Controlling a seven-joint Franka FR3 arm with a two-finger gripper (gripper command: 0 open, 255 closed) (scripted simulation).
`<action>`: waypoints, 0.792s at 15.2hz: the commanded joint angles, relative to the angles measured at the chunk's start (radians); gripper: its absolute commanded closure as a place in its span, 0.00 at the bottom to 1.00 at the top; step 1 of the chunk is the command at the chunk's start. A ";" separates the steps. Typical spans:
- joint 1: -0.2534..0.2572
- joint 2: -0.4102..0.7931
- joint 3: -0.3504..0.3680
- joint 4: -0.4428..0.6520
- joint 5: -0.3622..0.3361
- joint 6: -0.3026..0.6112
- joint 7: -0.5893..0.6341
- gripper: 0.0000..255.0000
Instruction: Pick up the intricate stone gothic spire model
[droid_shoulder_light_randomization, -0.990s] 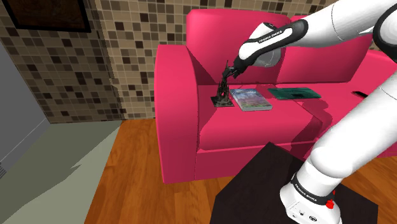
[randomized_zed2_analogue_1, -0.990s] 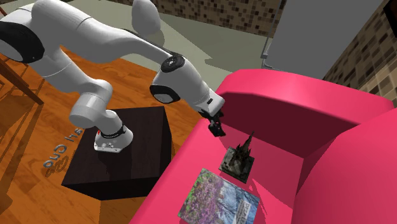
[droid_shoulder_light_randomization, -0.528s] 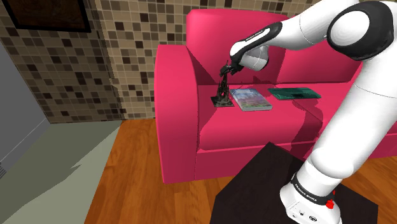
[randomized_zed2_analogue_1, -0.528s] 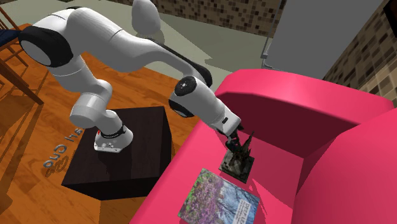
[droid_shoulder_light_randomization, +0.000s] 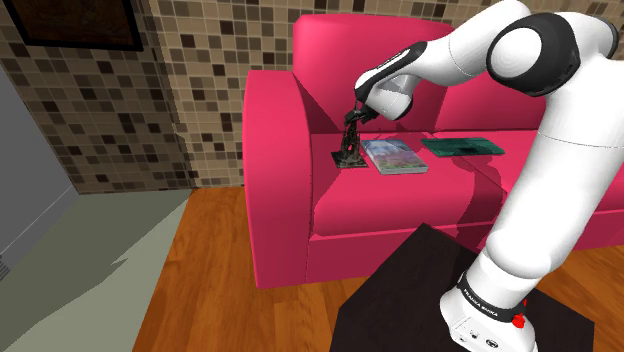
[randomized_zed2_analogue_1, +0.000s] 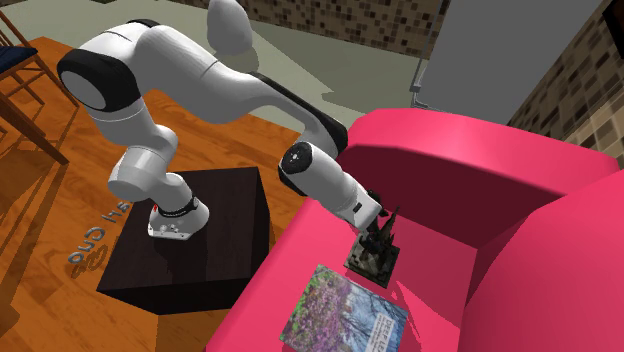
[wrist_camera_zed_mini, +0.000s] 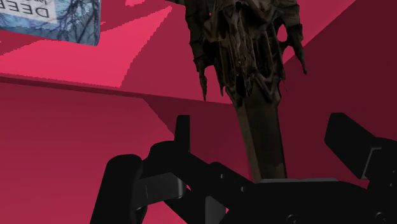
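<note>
Where the seat of the pink sofa (droid_shoulder_light_randomization: 290, 200) meets the armrest (droid_shoulder_light_randomization: 278, 110), the dark spire model (droid_shoulder_light_randomization: 350, 147) stands upright on its flat square base. The gripper (droid_shoulder_light_randomization: 356, 111) hangs directly over its top. In the wrist view the slim pinnacle runs up between the two black fingers (wrist_camera_zed_mini: 182, 132), which stand apart with a gap on either side of the shaft, so nothing is clamped. A book (droid_shoulder_light_randomization: 395, 156) with a flowery cover lies flat on the seat just beside the model's base, on the shoulder view's right. A flat green thing (droid_shoulder_light_randomization: 462, 147) lies farther along the cushion, only a small gap from the book. The armrest rises close on the model's other side and the backrest close behind it. The arm reaches in from the dark stand (randomized_zed2_analogue_1: 190, 250) on the wooden floor (droid_shoulder_light_randomization: 210, 300).
</note>
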 joint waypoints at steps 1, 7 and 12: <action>-0.011 0.015 0.016 0.001 0.042 0.014 -0.038 0.00; -0.011 0.015 0.016 0.001 0.040 0.014 -0.037 1.00; -0.011 0.014 0.016 0.000 0.040 0.014 -0.037 1.00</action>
